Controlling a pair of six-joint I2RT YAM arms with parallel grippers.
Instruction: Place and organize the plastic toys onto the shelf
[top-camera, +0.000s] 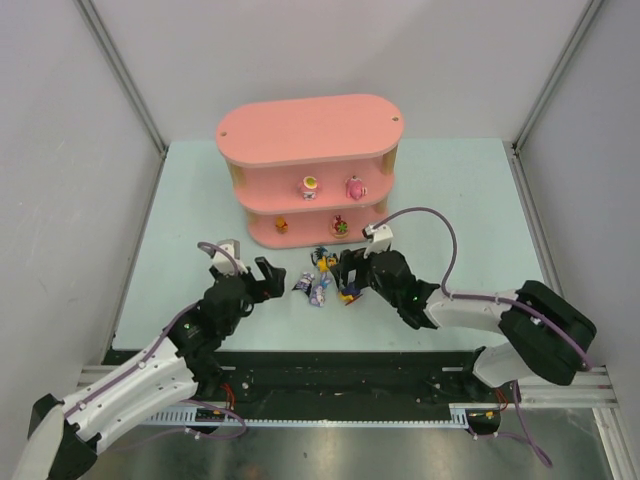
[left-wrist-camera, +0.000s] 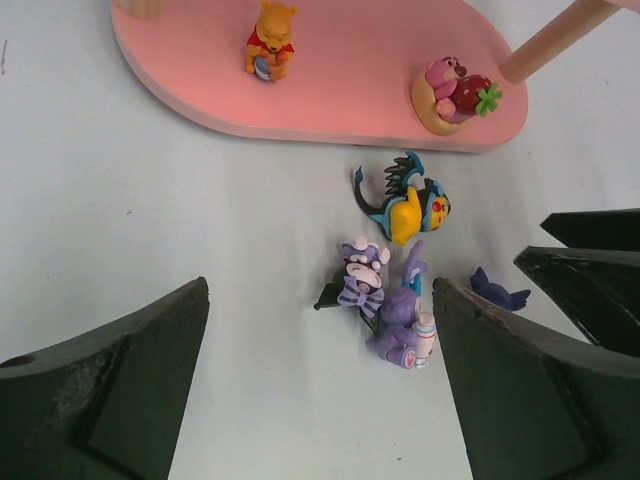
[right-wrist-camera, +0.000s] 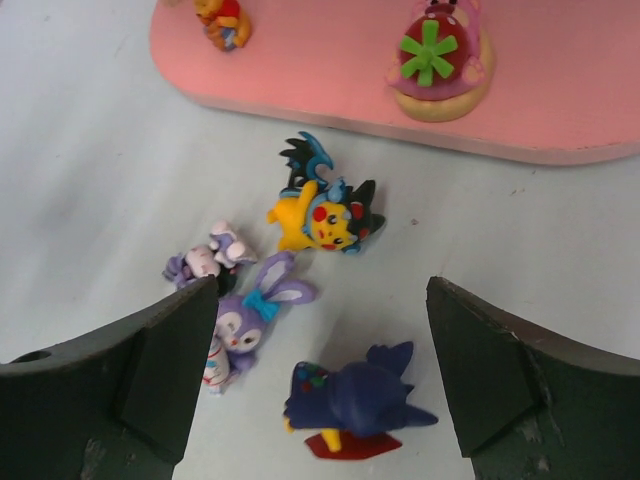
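Observation:
The pink shelf (top-camera: 310, 170) stands at the back; two toys sit on its middle board and two on its bottom board (left-wrist-camera: 340, 70), an orange bear (left-wrist-camera: 270, 40) and a pink bear with a strawberry (left-wrist-camera: 455, 90). Several toys lie on the table in front. My left gripper (left-wrist-camera: 320, 300) is open, with a purple rabbit (left-wrist-camera: 402, 320) lying just inside its right finger, beside a black-eared toy with a purple bow (left-wrist-camera: 362, 280). My right gripper (right-wrist-camera: 320, 295) is open around a dark blue toy (right-wrist-camera: 360, 400), not touching it. A yellow toy (right-wrist-camera: 320, 215) lies farther ahead.
The two grippers face each other across the toy cluster (top-camera: 322, 280), close together; the right gripper's fingers (left-wrist-camera: 590, 270) show at the edge of the left wrist view. White walls enclose the pale table (top-camera: 450, 220). A light wooden shelf post (left-wrist-camera: 555, 35) stands near the strawberry toy.

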